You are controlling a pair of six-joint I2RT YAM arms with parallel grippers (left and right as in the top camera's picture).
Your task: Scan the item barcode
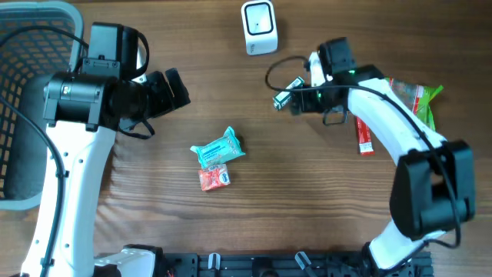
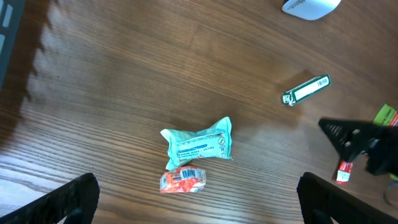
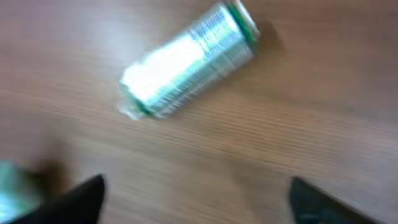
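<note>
The item, a small green and white pack [image 1: 288,92], lies flat on the wood just below the white scanner [image 1: 260,27]. My right gripper [image 1: 298,101] hovers right beside it, open and holding nothing. In the right wrist view the pack [image 3: 186,62] rests on the table ahead of the spread fingertips [image 3: 93,198], blurred by motion. My left gripper [image 1: 177,88] is open and empty at the left. Its wrist view shows the pack [image 2: 306,90] far off to the right, with the scanner's edge [image 2: 311,6] at the top.
A teal packet [image 1: 217,148] and a red packet [image 1: 214,178] lie mid-table, also seen as teal [image 2: 199,145] and red [image 2: 182,179]. A grey basket [image 1: 31,77] stands at the far left. Red and green packets [image 1: 407,100] lie under the right arm.
</note>
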